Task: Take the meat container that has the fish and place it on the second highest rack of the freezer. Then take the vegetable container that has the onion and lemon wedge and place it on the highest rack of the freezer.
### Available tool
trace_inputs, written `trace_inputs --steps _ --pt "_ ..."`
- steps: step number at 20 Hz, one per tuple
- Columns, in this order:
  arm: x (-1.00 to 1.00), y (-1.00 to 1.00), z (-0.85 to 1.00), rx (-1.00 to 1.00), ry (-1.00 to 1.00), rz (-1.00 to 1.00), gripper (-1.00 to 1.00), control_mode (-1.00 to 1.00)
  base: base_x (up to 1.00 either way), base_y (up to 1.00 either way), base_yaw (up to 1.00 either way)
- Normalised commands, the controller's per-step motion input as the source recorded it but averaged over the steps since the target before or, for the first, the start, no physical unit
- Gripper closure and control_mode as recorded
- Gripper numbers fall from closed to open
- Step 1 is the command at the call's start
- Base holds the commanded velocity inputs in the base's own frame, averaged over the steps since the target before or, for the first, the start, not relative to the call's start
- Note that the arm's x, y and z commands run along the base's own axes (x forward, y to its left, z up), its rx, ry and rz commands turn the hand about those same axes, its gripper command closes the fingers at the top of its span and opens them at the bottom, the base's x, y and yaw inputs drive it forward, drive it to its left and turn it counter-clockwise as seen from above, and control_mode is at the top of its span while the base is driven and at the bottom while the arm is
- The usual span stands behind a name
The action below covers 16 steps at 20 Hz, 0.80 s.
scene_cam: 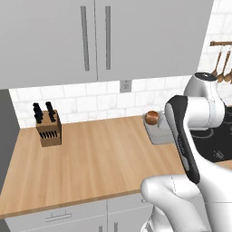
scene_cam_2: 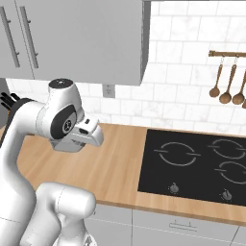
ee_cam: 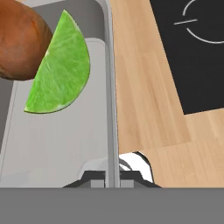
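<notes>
The vegetable container (ee_cam: 57, 140) is a shallow grey tray on the wooden counter, next to the cooktop. Inside it lie the round brown onion (ee_cam: 19, 41) and the bright green lemon wedge (ee_cam: 61, 70), touching each other. My gripper (ee_cam: 112, 178) is shut on the tray's right rim, with the thin wall standing between the two fingertips. From the left base view the container (scene_cam: 158, 134) and the onion (scene_cam: 152, 117) show just behind my forearm, which hides the fingers. The meat container with the fish and the freezer's racks are out of view.
A black cooktop (scene_cam_2: 192, 166) lies to the right of the tray. A wooden knife block (scene_cam: 49, 128) stands at the back left of the counter (scene_cam: 99, 158). Grey wall cabinets (scene_cam: 95, 41) hang overhead. Wooden spoons (scene_cam_2: 230, 91) hang on a rail. A dark grey panel (scene_cam: 7, 145) borders the counter's left end.
</notes>
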Motion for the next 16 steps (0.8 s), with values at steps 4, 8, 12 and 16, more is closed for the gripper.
trace_inputs --steps 4,8,12,16 --pt "-0.08 0.00 0.10 -0.01 0.00 0.07 1.00 -1.00 0.00 0.00 0.00" --pt "-0.07 0.00 0.12 -0.01 0.00 0.05 1.00 -1.00 0.00 0.00 0.00" --pt "-0.01 0.00 0.08 -0.01 0.00 0.00 1.00 -1.00 0.00 0.00 0.00" --pt "0.00 0.00 0.01 0.00 0.00 0.00 1.00 -1.00 0.00 0.00 0.00"
